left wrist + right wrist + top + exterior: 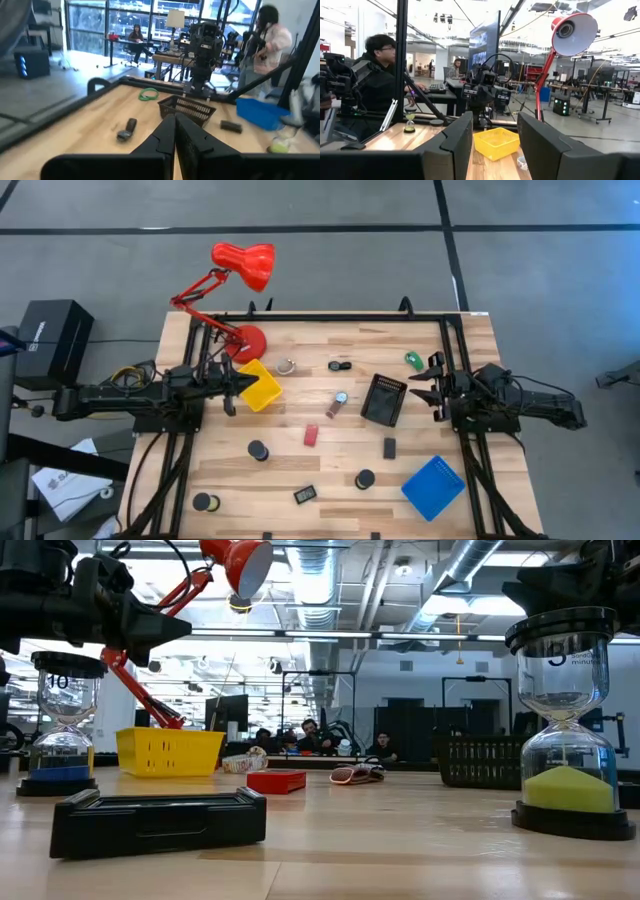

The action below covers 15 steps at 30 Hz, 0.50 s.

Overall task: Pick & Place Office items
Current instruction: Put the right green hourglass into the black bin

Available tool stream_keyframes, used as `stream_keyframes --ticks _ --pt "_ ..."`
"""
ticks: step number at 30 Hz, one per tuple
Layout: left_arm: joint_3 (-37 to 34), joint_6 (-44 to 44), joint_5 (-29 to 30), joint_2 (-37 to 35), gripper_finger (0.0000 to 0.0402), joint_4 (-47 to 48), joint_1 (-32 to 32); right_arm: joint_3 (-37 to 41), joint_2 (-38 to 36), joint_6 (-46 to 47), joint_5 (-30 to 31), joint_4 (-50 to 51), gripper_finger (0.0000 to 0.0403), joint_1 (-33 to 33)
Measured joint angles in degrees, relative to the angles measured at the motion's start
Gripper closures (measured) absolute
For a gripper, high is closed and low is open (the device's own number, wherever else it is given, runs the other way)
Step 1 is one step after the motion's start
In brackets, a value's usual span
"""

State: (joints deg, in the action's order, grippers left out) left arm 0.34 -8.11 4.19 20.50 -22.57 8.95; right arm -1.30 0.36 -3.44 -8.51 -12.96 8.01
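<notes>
No item is held yet, so the picking looks still to begin. The left hand hangs closed and empty at the desk's left edge, just beside the yellow tray. The items lie scattered across the middle: a black disc, the red block, a black block, the green piece. The right hand waits half open and empty by the black tray. Next, one hand must descend, open, over a chosen item.
</notes>
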Motion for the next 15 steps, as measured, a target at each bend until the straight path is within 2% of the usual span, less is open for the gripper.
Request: stream_keyframes --ticks 3,10,15 --pt "0.0 -4.3 0.0 0.3 0.0399 0.0 0.0 0.0 0.0 0.5 0.0 0.4 0.0255 0.0" --pt "0.0 -4.6 0.0 0.3 0.0399 -0.9 0.0 0.0 0.0 3.6 0.0 2.1 0.0255 0.0" --pt "0.0 -10.2 -0.2 0.3 0.0399 -4.0 0.0 0.0 0.0 3.0 0.4 1.6 0.0255 0.0"
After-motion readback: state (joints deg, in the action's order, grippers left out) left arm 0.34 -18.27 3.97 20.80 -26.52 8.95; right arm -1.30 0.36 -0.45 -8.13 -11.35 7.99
